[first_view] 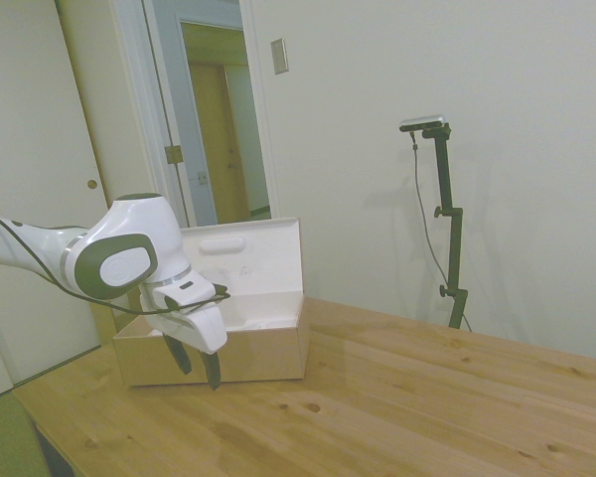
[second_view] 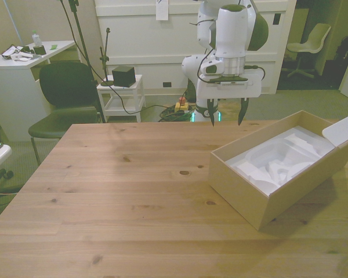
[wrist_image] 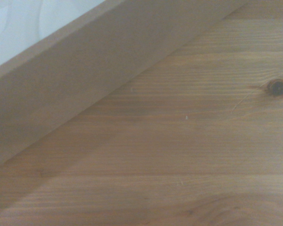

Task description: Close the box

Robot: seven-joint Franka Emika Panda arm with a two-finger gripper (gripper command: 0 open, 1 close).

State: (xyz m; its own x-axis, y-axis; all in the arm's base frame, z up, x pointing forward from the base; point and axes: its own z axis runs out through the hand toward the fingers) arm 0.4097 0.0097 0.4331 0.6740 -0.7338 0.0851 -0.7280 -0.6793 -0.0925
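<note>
Box (second_view: 261, 200) open (lid (first_view: 246, 260) upright), claw (second_view: 226, 118) spread, seemingly just beside it.

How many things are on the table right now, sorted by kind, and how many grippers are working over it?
Cardboard box, lid standing open, white insert inside: 1
Gripper, fingers open, holding nothing, off the box: 1
Other loose items on the table: 0
Total: 2

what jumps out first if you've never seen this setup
The big open box on the front view's right of the wooden table, white inside, its lid standing upright. Then the white arm's open gripper, hanging empty above the table beside the box's wall.
</note>
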